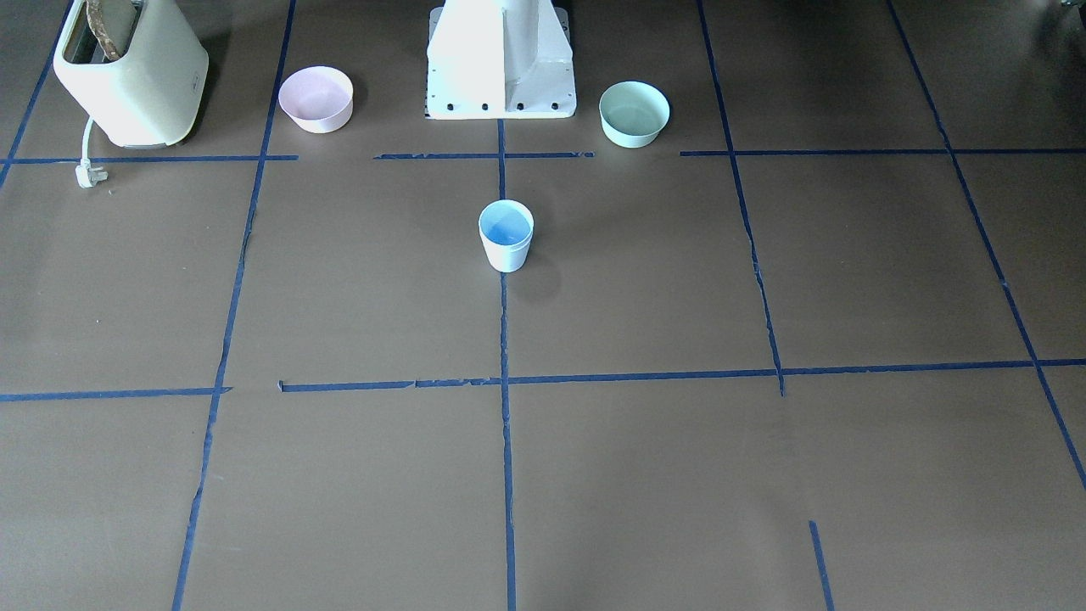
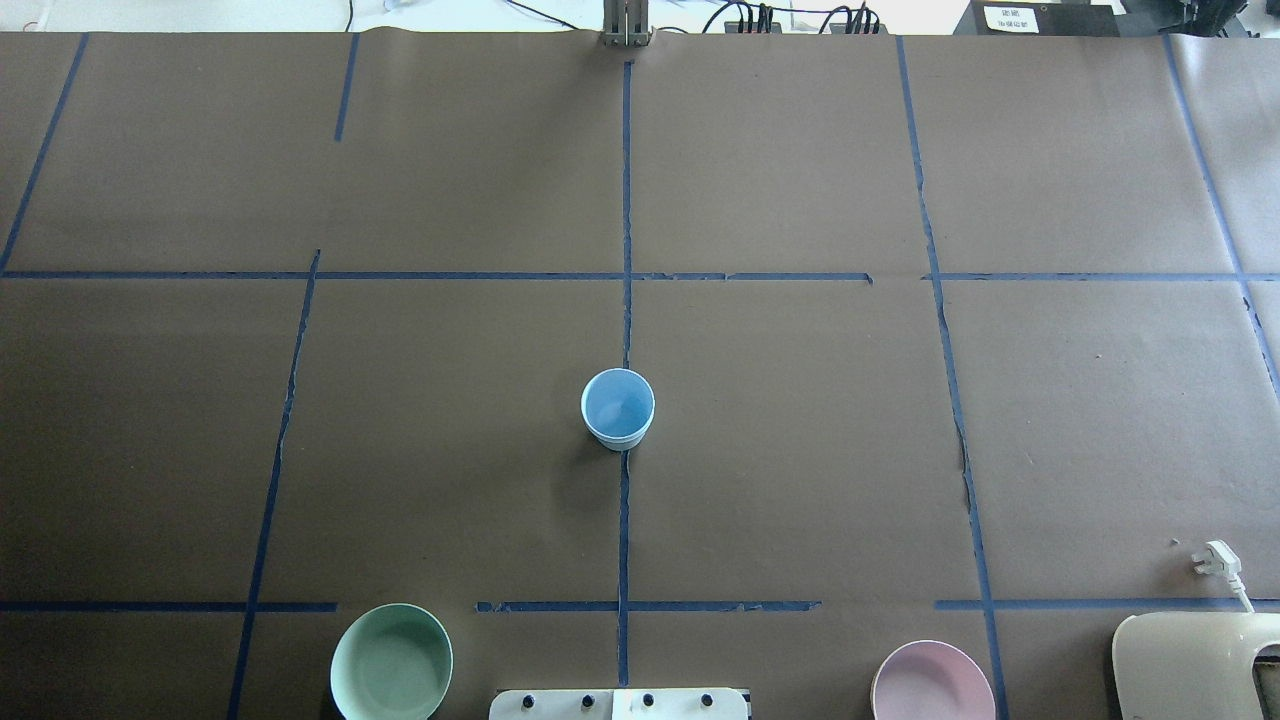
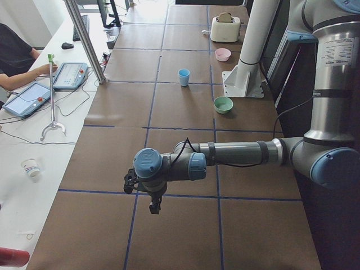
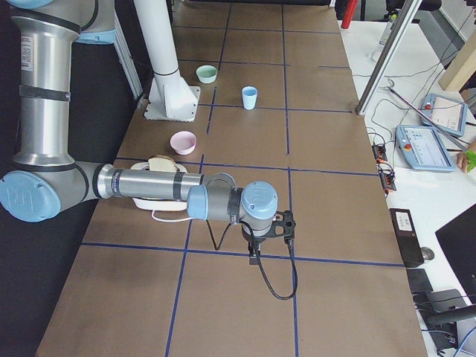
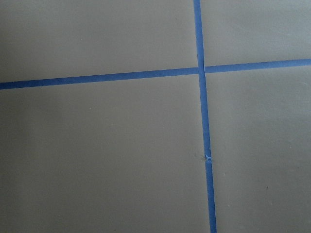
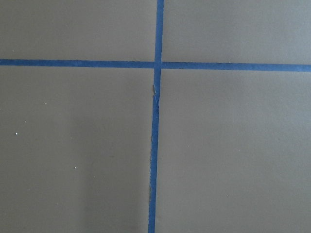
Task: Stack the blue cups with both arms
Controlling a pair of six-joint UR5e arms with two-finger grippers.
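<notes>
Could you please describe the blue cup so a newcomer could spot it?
From the white pedestal, follow the centre tape line outward. The blue cup stands upright on that line. Unlike the pink bowl and green bowl beside the pedestal, it is narrow, tall and blue inside.

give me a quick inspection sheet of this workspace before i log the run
surface: brown table with blue tape grid, gapped in places
job's things: one blue cup upright on the centre line; a second nested inside cannot be told
clutter: pink bowl, mint-green bowl, toaster
jaws: left arm and right arm point down over the table's ends, away from the cup; both open
cables: black cable loops below the right arm's wrist; toaster's plug lies loose
surroundings: operator and pendants beside the table
</notes>
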